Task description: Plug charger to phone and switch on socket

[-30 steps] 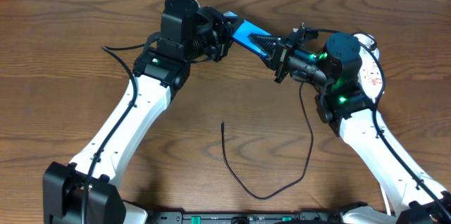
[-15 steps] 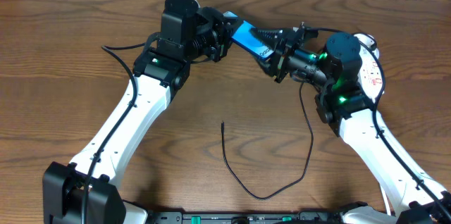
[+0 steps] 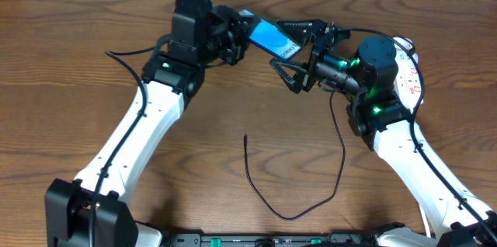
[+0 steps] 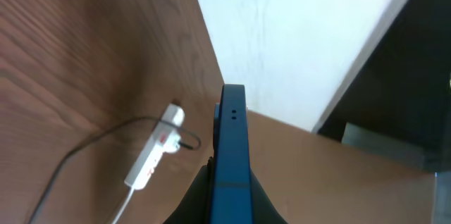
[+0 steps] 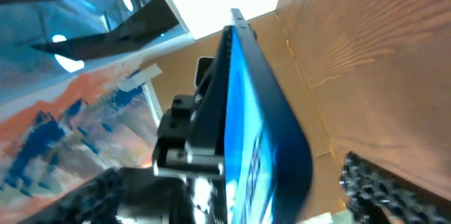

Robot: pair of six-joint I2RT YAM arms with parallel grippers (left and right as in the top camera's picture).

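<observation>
Overhead: charger (image 3: 290, 217) lies loose on table (image 3: 78, 45), nearest the bases. Beyond it, left gripper (image 3: 245, 34) clamps phone (image 3: 273, 39) above the table; right gripper (image 3: 292, 48) gapes wide around its free end. Socket (image 3: 409, 80) far right, partly behind right arm.

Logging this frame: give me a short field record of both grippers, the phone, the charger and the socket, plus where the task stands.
left gripper: shut on the phone, holding it above the table
right gripper: open, jaws either side of the phone's end, not gripping
phone: blue screen, tilted
charger: looped on the table, plug tip lying free, not in the phone
socket: right side of the table, partly under the right arm; switch state cannot be told
task: charger not yet plugged in
</observation>
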